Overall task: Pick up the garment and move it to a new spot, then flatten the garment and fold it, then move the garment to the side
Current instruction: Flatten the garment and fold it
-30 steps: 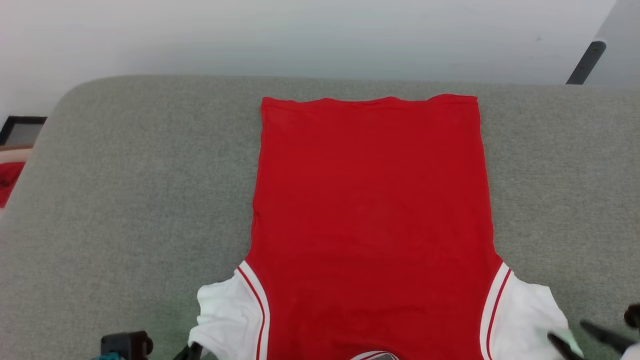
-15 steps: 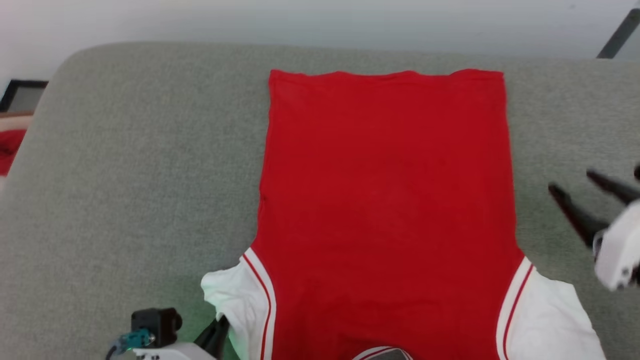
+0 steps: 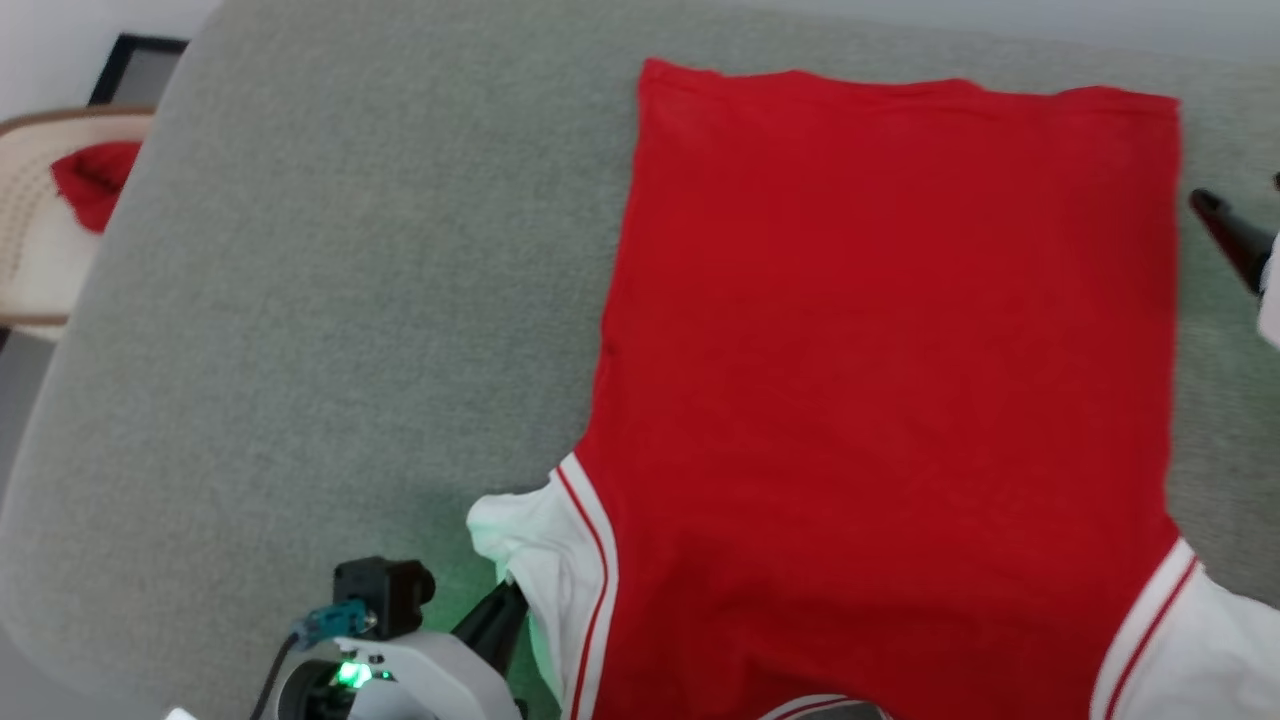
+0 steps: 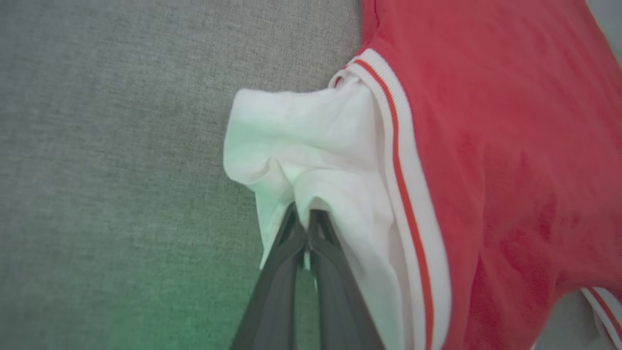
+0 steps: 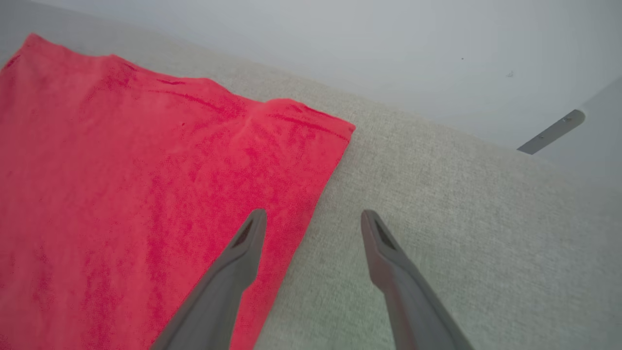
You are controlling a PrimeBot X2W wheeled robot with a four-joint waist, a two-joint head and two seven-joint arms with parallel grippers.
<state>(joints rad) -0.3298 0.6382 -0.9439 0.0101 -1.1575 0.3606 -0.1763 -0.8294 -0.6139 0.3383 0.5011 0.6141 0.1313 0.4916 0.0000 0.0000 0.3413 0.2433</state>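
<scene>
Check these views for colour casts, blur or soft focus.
Head view: green glow by the left tool tints one garment sleeve; right tool blurred. Left wrist view: green cast on the grey surface. Right wrist view: evenly lit, fingers soft.

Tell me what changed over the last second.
The right pincer, open, travelled from beside the right sleeve along the red jersey toward its far hem corner. The left pincer stays shut on the white left sleeve; the jersey stays flat.

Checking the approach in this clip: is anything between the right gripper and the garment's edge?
Nothing visible. The open right gripper hangs at the garment's side edge, over bare grey cushion. The left gripper is shut on the white sleeve.
</scene>
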